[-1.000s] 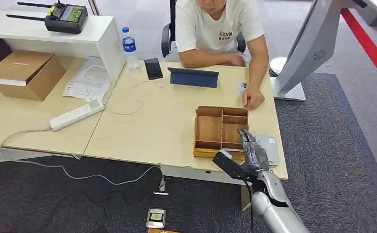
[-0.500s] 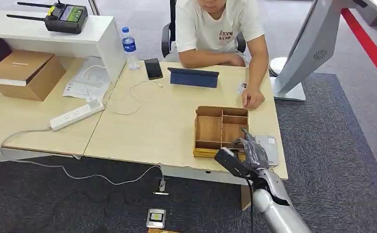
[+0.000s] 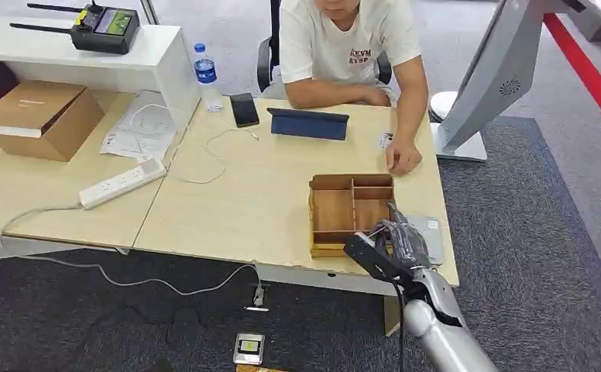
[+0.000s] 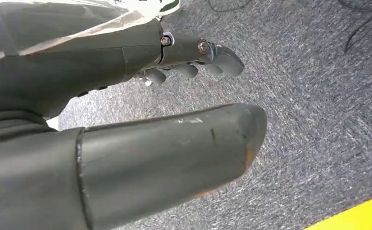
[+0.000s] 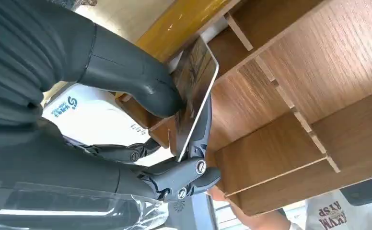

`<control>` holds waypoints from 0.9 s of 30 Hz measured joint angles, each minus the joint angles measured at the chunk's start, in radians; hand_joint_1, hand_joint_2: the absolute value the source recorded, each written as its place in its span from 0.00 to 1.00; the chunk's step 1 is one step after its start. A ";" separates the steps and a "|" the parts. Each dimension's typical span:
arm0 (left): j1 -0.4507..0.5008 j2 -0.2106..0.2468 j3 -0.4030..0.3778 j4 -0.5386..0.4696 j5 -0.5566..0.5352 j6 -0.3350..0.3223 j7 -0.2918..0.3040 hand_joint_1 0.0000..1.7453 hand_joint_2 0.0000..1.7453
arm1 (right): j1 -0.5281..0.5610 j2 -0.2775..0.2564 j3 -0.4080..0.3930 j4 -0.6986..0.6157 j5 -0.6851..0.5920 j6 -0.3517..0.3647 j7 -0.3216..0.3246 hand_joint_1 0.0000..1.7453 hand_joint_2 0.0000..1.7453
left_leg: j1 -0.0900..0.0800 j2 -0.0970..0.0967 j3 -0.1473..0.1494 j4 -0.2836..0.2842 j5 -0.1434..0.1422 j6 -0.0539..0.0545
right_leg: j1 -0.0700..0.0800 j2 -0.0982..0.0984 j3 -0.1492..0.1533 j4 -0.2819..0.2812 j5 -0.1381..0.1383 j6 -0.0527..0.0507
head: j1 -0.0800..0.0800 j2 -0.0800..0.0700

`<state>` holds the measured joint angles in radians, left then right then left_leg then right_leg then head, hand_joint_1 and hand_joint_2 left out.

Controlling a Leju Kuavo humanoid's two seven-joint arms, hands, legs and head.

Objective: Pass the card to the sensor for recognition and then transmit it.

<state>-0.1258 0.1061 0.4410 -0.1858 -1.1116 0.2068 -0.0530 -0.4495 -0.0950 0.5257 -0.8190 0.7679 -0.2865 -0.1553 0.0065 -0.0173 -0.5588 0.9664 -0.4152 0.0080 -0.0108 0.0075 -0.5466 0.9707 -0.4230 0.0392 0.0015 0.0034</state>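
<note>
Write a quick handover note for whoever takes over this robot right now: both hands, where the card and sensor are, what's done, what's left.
Right hand: pinches the card between thumb and a finger, above the near end of the wooden tray.
Left hand: holds nothing, hangs over the carpet.
Sensor: the white device on the table, just right of the tray, beside the right hand.
Person's hand rests on the table beyond the tray.
Done: card picked up.
Left: bring the card to the sensor for reading, then pass it on, probably to the person.

Desk point(image 3: 266, 201) w/ wooden tray point(image 3: 350, 211), tablet point(image 3: 308, 124)
</note>
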 joint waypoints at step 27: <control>0.002 0.000 -0.004 0.000 -0.045 -0.001 -0.053 0.00 0.00 | -0.391 -0.099 -0.117 -0.287 -0.051 0.189 0.048 1.00 1.00 | -0.001 0.001 -0.001 0.001 0.001 0.000 | 0.000 0.001 0.000 0.001 0.002 0.000 | 0.000 0.000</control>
<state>-0.1238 0.1060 0.4368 -0.1858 -1.1566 0.2056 -0.1064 -0.8400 -0.1942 0.4082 -1.1056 0.7171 -0.0972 -0.1071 0.0057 -0.0164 -0.5595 0.9671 -0.4139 0.0083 -0.0109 0.0081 -0.5470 0.9715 -0.4214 0.0395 0.0015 0.0034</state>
